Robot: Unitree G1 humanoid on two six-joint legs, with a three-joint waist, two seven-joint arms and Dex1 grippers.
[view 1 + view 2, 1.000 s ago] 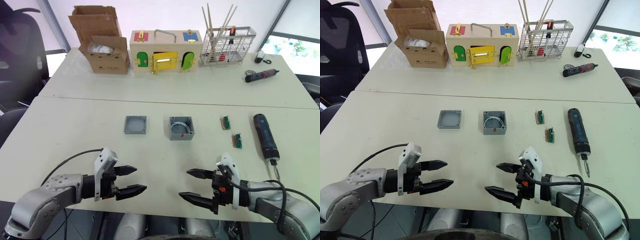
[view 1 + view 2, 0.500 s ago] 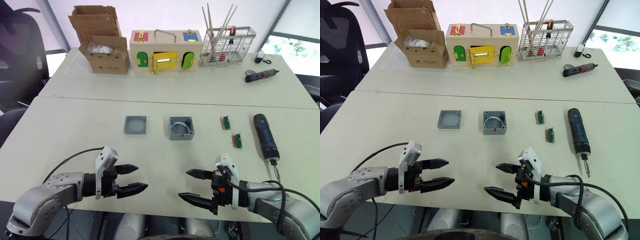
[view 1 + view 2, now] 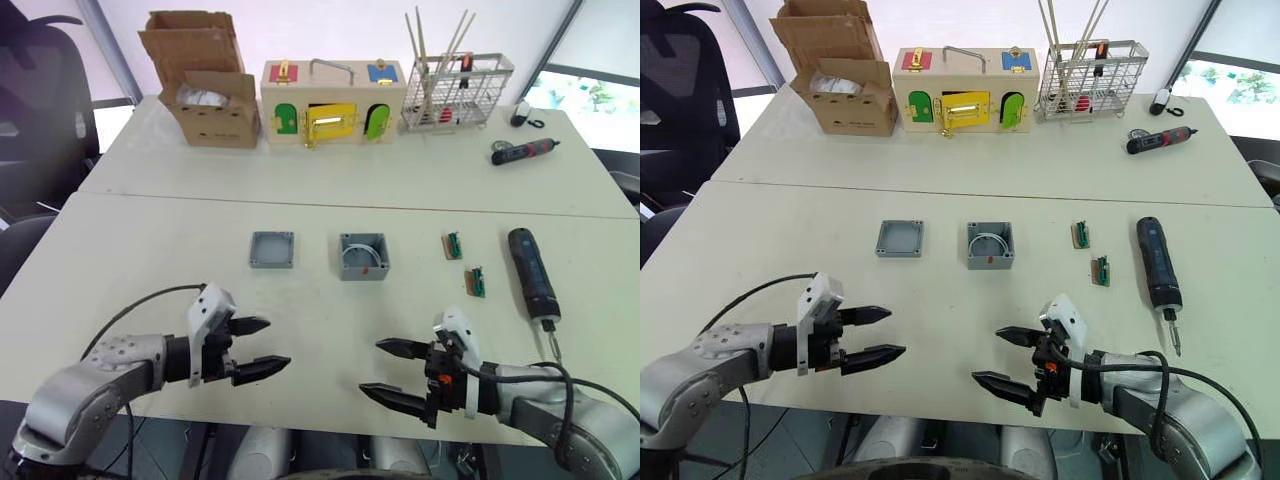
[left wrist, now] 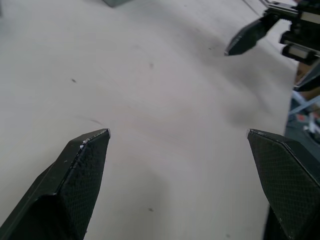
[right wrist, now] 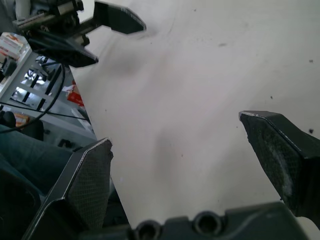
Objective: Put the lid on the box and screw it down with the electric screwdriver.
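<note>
Your left end effector (image 3: 253, 347) hangs low over the near edge of the counter (image 3: 150, 260). Its two black fingers are spread apart and hold nothing. Your right end effector (image 3: 388, 370) is near the same edge, pointing toward the left one, and its fingers are spread apart too, with nothing between them. The two end effectors face each other with bare counter between them.

The lid (image 3: 271, 250) lies flat farther out on the counter, in the middle, with its hollow side up. The box (image 3: 362, 256) sits just beside it on your right, open, with white wire inside. The two are apart, not touching. The electric screwdriver (image 3: 530, 273) lies well off to your right, with its thin metal bit pointing toward you. Two small green parts (image 3: 453, 245) lie between the box and the electric screwdriver.

At the far side of the counter you can see a cardboard box (image 3: 205, 82), a wooden box with coloured doors (image 3: 332, 103), a wire basket (image 3: 456, 92) and a smaller black-and-red screwdriver (image 3: 522, 151).
</note>
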